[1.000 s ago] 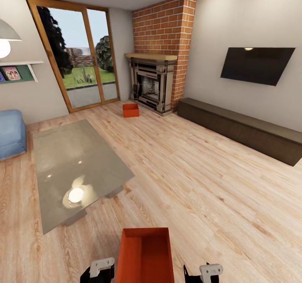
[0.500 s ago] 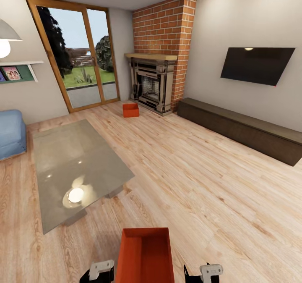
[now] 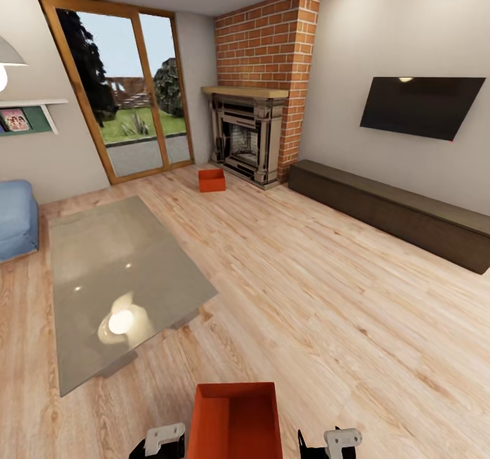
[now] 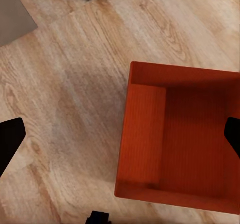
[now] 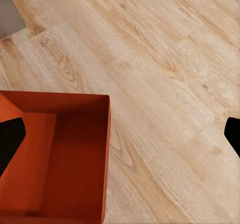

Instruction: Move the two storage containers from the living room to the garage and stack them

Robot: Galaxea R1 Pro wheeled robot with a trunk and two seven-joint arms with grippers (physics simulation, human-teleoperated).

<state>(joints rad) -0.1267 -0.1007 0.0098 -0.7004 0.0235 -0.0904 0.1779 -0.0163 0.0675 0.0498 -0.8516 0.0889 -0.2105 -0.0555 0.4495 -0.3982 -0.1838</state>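
Room: wood-plank flooring, brick fireplace.
Near container: orange-red, open-topped, between my grippers.
Far container: orange-red, before fireplace.
Left gripper: fingers apart.
Right gripper: fingers apart.

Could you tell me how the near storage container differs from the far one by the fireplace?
The near container sits between the left claw and right claw, while the far container rests on the wood floor beside the fireplace. The near one shows its ribbed inner base; the far one is too distant to show its inside. Both are orange-red, rectangular and open-topped.
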